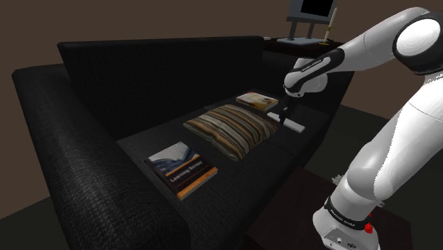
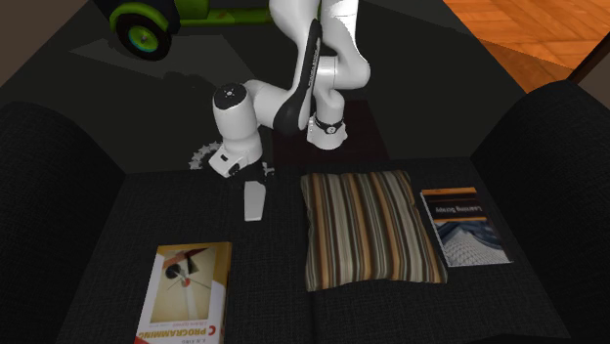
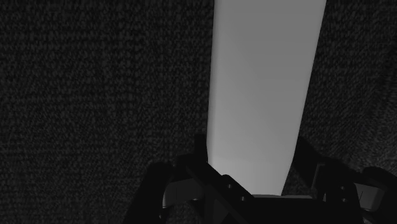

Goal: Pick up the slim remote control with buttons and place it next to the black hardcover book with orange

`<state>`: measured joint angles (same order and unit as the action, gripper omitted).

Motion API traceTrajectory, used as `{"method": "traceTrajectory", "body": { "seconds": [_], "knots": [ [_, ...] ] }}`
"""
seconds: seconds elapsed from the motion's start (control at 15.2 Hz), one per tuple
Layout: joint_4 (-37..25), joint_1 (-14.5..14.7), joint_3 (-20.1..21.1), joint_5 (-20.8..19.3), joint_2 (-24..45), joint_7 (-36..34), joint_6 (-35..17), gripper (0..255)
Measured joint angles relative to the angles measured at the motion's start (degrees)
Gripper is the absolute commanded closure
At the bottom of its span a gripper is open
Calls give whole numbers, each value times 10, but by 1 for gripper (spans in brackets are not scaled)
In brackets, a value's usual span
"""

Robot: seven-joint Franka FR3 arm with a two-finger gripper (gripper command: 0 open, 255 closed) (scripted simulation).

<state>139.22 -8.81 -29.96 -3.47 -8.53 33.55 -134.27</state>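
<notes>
Now at the grasp. Pale slim remote control [image 2: 254,201] lying flat on the seat of the black sofa [image 2: 117,225], left of centre in the second exterior view, just left of the striped cushion [image 2: 367,227]. Black gripper [image 2: 256,176] down over the remote's upper end in that view. In the wrist view, fingers [image 3: 202,149] pressed against both long edges of that end, so closed on the remote control by the look of it, with the body not yet off the fabric. Target, the black book with orange trim [image 2: 466,227], at the right of the second exterior view, on the far side of the cushion. A second, light-covered book [image 2: 186,291] at lower left, not the one wanted. To do this well: confirm a firm pinch before rising, since held at one end and likely to droop or pivot. Lift straight up, high enough to clear the cushion's bulk. Carry slowly across, keeping the remote level. Lower onto bare seat beside the book, not onto its cover. Release only once resting flat.
</notes>
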Motion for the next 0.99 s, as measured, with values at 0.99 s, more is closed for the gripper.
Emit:
{"method": "traceTrajectory", "body": {
  "seconds": [0.99],
  "knots": [
    [-24,-1,37,-37,-87,-56,106,255]
  ]
}}
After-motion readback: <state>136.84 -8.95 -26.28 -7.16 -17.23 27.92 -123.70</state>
